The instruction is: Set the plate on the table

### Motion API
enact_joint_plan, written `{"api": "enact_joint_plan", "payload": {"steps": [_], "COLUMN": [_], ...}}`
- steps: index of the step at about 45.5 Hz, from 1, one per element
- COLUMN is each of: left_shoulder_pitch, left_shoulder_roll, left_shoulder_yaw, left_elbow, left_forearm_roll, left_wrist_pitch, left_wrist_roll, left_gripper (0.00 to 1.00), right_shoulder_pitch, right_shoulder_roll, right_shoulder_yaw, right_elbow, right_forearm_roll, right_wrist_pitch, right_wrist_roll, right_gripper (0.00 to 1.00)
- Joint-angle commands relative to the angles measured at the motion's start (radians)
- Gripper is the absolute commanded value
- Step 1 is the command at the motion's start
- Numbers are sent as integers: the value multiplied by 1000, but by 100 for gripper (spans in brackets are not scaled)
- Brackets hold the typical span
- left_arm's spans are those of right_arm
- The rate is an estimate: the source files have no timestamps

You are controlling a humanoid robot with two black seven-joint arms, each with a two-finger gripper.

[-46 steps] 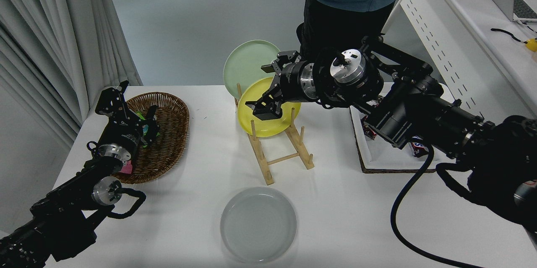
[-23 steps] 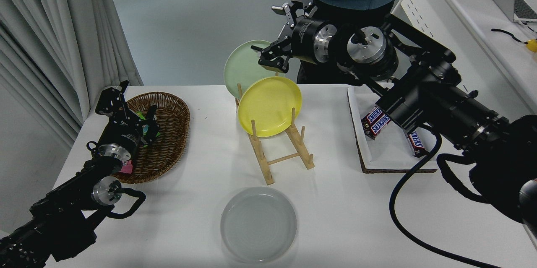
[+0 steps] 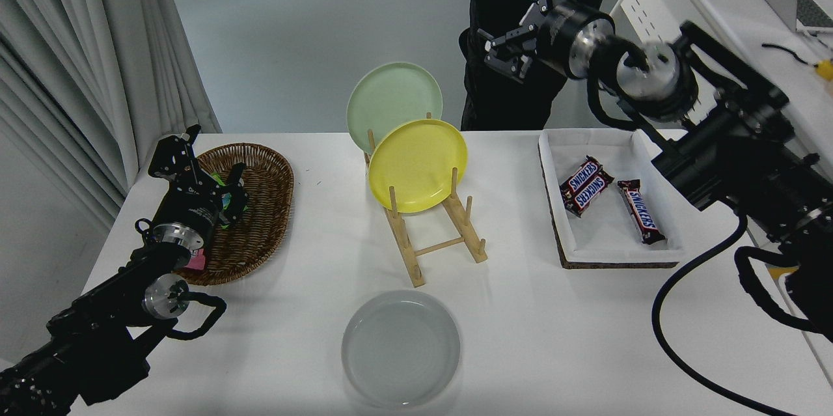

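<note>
The light-grey plate [image 3: 401,348] lies flat on the white table [image 3: 533,331] near its front edge. My right gripper [image 3: 520,19] is open and empty, raised high above the table's far side, in front of a person, far from the plate. My left gripper [image 3: 198,172] is parked at the lower left over a wicker basket, open and empty.
A wooden rack [image 3: 437,234] holds a yellow plate [image 3: 418,164] and a pale green plate [image 3: 392,100] upright. A wicker basket [image 3: 260,208] is at the left. A white tray [image 3: 553,194] with two candy bars [image 3: 586,185] is at the right. A person [image 3: 514,77] stands behind.
My right gripper has risen from the yellow plate and swung up and to the right, empty. The plates and the left arm have not moved.
</note>
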Motion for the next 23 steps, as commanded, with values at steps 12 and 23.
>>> {"api": "enact_joint_plan", "payload": {"steps": [12, 23], "left_shoulder_pitch": [0, 0], "left_shoulder_roll": [0, 0], "left_shoulder_yaw": [0, 0], "left_elbow": [0, 0], "left_forearm_roll": [0, 0], "left_wrist_pitch": [-1, -1], "left_wrist_roll": [0, 0], "left_gripper": [100, 100], "right_shoulder_pitch": [-312, -469], "right_shoulder_roll": [-65, 33], "right_shoulder_yaw": [190, 406], "right_elbow": [125, 62], "right_forearm_roll": [-332, -344], "right_wrist_pitch": [58, 3], "right_wrist_roll": [33, 54], "right_gripper": [99, 99]}}
